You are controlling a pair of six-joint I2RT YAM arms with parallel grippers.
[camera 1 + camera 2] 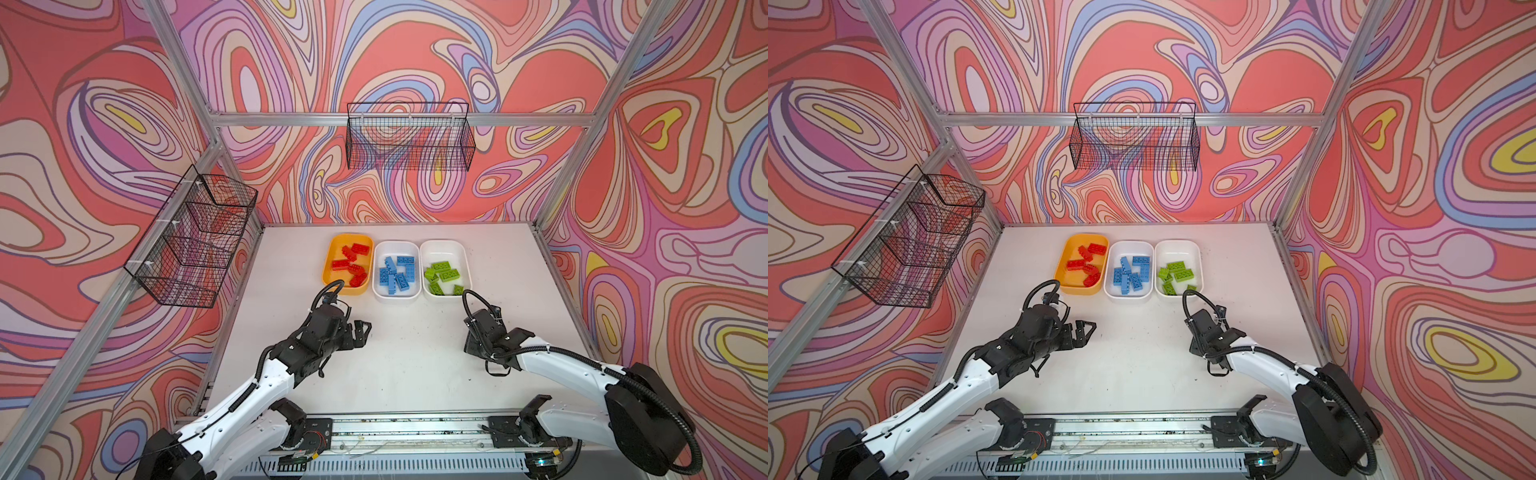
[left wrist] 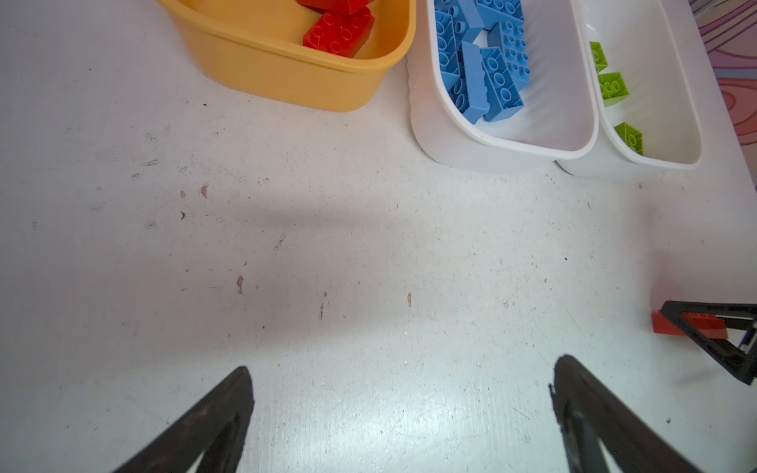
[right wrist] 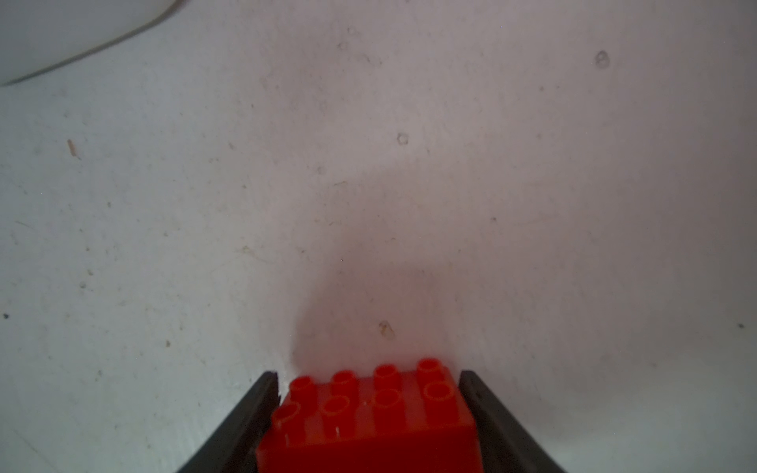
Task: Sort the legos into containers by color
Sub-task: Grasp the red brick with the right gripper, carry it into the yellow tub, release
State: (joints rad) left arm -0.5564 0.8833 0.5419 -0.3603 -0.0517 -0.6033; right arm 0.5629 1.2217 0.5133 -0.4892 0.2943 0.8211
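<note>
One red brick [image 3: 368, 422] left to sort, by the look of it. It sits studs-up on the worktop [image 1: 415, 365], well apart from the yellow-orange tub [image 1: 337, 247], at the other end of the tub row and nearer the robot. The right gripper [image 3: 368, 379] has its jaws set narrow around it, one at each short end. I can't tell whether they actually pinch yet (maybe a sliver of daylight on one side). The left gripper [image 2: 403, 366] hangs over bare worktop in front of the yellow-orange tub, jaws wide, holding nothing.

Handling-wise I'd guess it's easy: hard glossy plastic, light and rigid, nothing to crush. The flat end walls look like the place to grab, low and centred, since smooth sides could slip or let it swivel.

The tubs are shallow, round-cornered and smooth. Red legos [image 1: 351, 262] lie in the yellow-orange tub, blue legos [image 1: 395, 274] in the middle white tub [image 1: 395, 248] just beside it, and green legos [image 1: 442, 276] in the end white tub [image 1: 442, 249] beyond that.
</note>
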